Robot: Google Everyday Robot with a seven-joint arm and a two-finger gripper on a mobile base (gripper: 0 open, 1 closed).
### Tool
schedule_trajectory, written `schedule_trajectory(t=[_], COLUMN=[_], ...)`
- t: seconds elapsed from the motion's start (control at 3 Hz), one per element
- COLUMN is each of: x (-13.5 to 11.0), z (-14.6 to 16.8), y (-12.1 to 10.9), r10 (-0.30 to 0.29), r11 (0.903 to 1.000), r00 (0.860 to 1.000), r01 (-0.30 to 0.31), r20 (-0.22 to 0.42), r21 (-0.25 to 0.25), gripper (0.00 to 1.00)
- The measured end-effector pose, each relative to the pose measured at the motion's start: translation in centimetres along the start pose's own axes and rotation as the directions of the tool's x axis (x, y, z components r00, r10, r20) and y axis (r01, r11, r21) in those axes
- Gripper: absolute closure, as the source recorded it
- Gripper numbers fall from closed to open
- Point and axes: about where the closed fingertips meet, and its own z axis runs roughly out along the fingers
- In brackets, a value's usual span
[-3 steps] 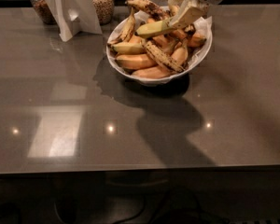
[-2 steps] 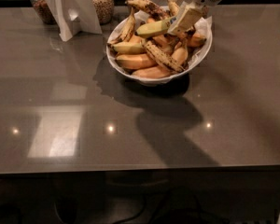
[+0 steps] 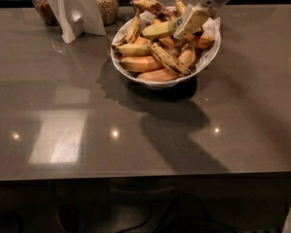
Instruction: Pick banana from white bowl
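The white bowl stands at the back of the dark table, lined with white paper and heaped with bananas. The greenish-yellow banana lies across the top of the pile, its blue sticker near its right end. Brown-speckled bananas and orange overripe ones lie around and under it. My gripper reaches in from the top right and is down on the banana's right end, covering the tip. The banana still rests on the pile.
A white folded stand is at the back left. Two glass jars with grainy contents stand behind it. The table's front edge runs across the lower part of the view.
My gripper has come down a little onto the right end of the greenish-yellow banana. The bananas and the bowl have not moved.
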Motion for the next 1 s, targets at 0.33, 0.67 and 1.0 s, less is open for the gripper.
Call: schedule_trajectory(t=[0.33,0.67,1.0], x=[0.4,1.0,1.8], z=[0.6,1.2,2.2], y=[0.1,0.3,0.7], r10=[0.004,0.008,0.013], r11=[1.0000,0.9998,0.9994], r00=[1.000,1.000,0.999], r01=[-0.004,-0.008,-0.014], r20=[-0.010,-0.022,-0.041], r21=[-0.009,-0.017,-0.030], gripper=[0.38,0.38,0.39])
